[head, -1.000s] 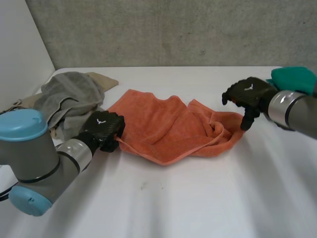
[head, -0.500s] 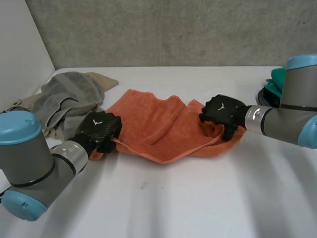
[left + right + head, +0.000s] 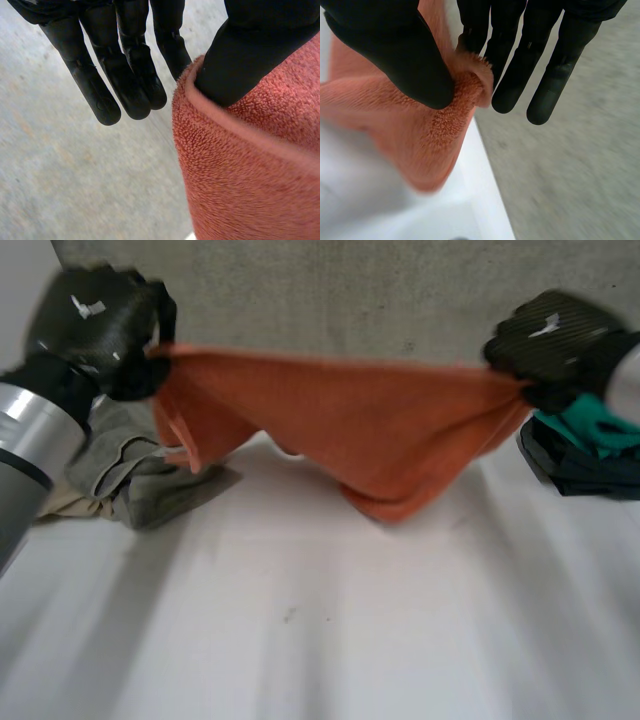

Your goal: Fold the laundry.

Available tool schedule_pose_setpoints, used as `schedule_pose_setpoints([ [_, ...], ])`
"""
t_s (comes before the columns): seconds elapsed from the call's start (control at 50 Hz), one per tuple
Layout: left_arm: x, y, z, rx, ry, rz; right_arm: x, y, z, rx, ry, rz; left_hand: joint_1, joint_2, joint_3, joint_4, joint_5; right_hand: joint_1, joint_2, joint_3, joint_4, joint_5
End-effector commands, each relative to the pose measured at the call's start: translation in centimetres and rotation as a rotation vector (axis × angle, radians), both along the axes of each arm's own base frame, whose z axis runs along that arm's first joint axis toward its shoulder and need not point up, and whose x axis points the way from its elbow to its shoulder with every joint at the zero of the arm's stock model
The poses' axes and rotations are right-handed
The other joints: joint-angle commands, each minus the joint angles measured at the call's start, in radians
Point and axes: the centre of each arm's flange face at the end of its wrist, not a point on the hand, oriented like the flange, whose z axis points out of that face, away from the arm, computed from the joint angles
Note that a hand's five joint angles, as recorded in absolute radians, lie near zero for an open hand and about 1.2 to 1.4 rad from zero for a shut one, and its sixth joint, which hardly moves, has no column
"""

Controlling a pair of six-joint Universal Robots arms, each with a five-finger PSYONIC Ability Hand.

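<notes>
Upper left of the head view: left hand (image 3: 95,325) clamped on one top corner of the orange towel (image 3: 360,430); its wrist view shows the thumb pressed onto the hem. Below it, grey clothes (image 3: 130,480) heaped on the table (image 3: 300,640). Centre: towel stretched in the air between both hands, lower fold sagging close to the table, contact unclear. Upper right: right hand (image 3: 555,340) pinches the other corner, thumb against fingers. Below it, a green cloth (image 3: 600,425) over a dark cloth (image 3: 590,475).
</notes>
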Motion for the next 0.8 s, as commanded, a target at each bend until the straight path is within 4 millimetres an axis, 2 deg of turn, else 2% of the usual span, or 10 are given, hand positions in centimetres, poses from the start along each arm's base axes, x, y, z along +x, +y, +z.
schedule_pose_setpoints([
  [0.02, 0.5, 1.8, 1.1, 0.083, -0.023, 0.002, -3.7, 4.1, 0.7, 0.038, 0.051, -0.189, 0.257, 0.201, 0.205, 0.197, 0.242, 0.273, 0.229, 0.211, 0.200, 0.242],
  [0.16, -0.1, -0.1, -4.9, 0.320, -0.102, 0.005, -2.9, 4.1, -3.6, 0.164, 0.146, -0.149, 0.257, 0.201, 0.205, 0.197, 0.242, 0.273, 0.229, 0.211, 0.200, 0.242],
  [0.22, -0.7, -1.6, -8.1, 0.400, -0.150, 0.002, -1.3, 2.1, -7.5, 0.284, 0.177, -0.112, 0.257, 0.201, 0.205, 0.197, 0.242, 0.273, 0.229, 0.211, 0.200, 0.242],
  [0.34, -1.7, -6.2, -11.2, 0.392, -0.263, 0.057, 0.3, -2.6, -9.2, 0.245, 0.125, -0.166, 0.257, 0.201, 0.205, 0.197, 0.242, 0.273, 0.229, 0.211, 0.200, 0.242],
  [0.42, -4.0, -9.6, -8.3, 0.173, -0.277, 0.062, 1.7, -6.7, -8.0, 0.073, 0.024, -0.204, 0.257, 0.201, 0.205, 0.197, 0.242, 0.273, 0.229, 0.211, 0.200, 0.242],
  [0.5, -5.6, -12.5, -1.9, -0.148, -0.157, 0.085, 3.3, -10.3, -2.9, -0.217, -0.211, -0.226, 0.257, 0.201, 0.205, 0.197, 0.242, 0.273, 0.229, 0.211, 0.200, 0.242],
  [0.52, -5.8, -13.1, 0.9, -0.287, -0.088, 0.097, 3.6, -11.1, -0.2, -0.349, -0.339, -0.225, 0.257, 0.201, 0.205, 0.197, 0.242, 0.273, 0.229, 0.211, 0.200, 0.242],
  [0.62, -5.4, -13.2, 7.3, -0.616, 0.131, 0.098, 2.9, -11.0, 6.9, -0.706, -0.630, -0.198, 0.257, 0.201, 0.205, 0.197, 0.242, 0.273, 0.229, 0.211, 0.200, 0.242],
  [0.7, -4.6, -12.0, 9.3, -0.640, 0.174, 0.102, 2.8, -9.6, 8.6, -0.760, -0.648, -0.171, 0.257, 0.201, 0.205, 0.197, 0.242, 0.273, 0.229, 0.211, 0.200, 0.242],
  [0.8, -4.5, -11.3, 6.4, -0.486, 0.116, 0.095, 3.1, -9.1, 6.3, -0.643, -0.581, -0.139, 0.257, 0.201, 0.205, 0.197, 0.242, 0.273, 0.229, 0.211, 0.200, 0.242],
])
